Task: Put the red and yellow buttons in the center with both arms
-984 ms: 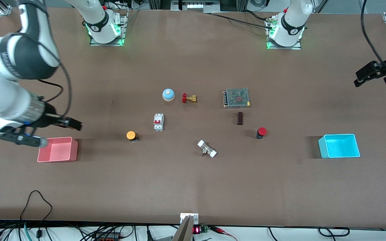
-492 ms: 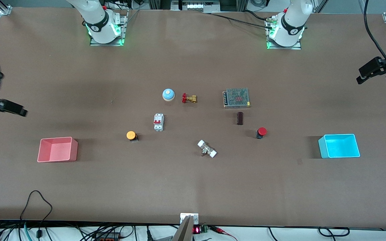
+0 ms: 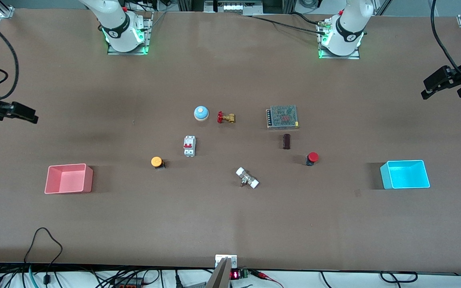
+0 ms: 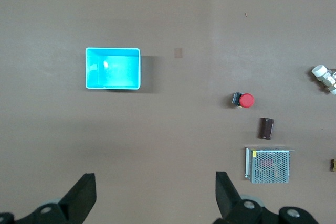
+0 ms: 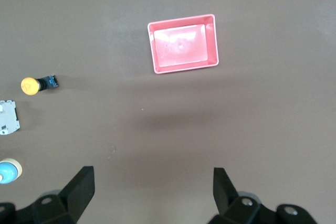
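Observation:
The yellow button (image 3: pixel 156 161) lies on the brown tabletop toward the right arm's end, beside the circuit breaker (image 3: pixel 189 145). It also shows in the right wrist view (image 5: pixel 29 85). The red button (image 3: pixel 312 157) lies toward the left arm's end, next to a dark cylinder (image 3: pixel 286 141). It also shows in the left wrist view (image 4: pixel 245 99). My right gripper (image 3: pixel 30 116) (image 5: pixel 152 174) hangs open and empty, high over the table's edge at the right arm's end. My left gripper (image 3: pixel 428 89) (image 4: pixel 155 179) hangs open and empty, high over the left arm's end.
An empty pink bin (image 3: pixel 89 178) stands toward the right arm's end and an empty blue bin (image 3: pixel 405 161) toward the left arm's end. Around the middle lie a blue bell (image 3: pixel 201 113), a brass valve (image 3: pixel 225 117), a mesh-topped power supply (image 3: pixel 282 117) and a white-capped fitting (image 3: pixel 247 178).
My right arm has swung up and away from over the pink bin to the table's edge at its own end. My left gripper has shifted only slightly. The buttons have not moved.

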